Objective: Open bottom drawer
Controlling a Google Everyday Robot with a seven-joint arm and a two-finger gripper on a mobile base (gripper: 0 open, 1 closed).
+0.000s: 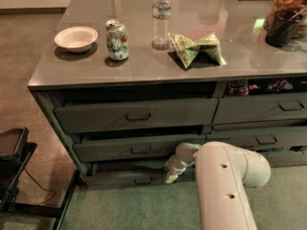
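Observation:
The bottom drawer (120, 178) is the slimmest dark grey-green front in the left column, low near the floor, with a small dark pull handle (143, 180) at its centre. It stands slightly pulled out. My gripper (173, 172) is at the end of the white arm (225, 186), down at the drawer's right end, just right of the handle and against the upper edge of the front. The arm hides the drawer's right part.
Above it are a middle drawer (139, 147) and a taller top drawer (136, 114), both ajar. On the counter (192, 71) stand a bowl (76, 37), a can (117, 40), a water bottle (161, 16) and a green chip bag (195, 48). A dark stand (14, 166) sits at the left on the floor.

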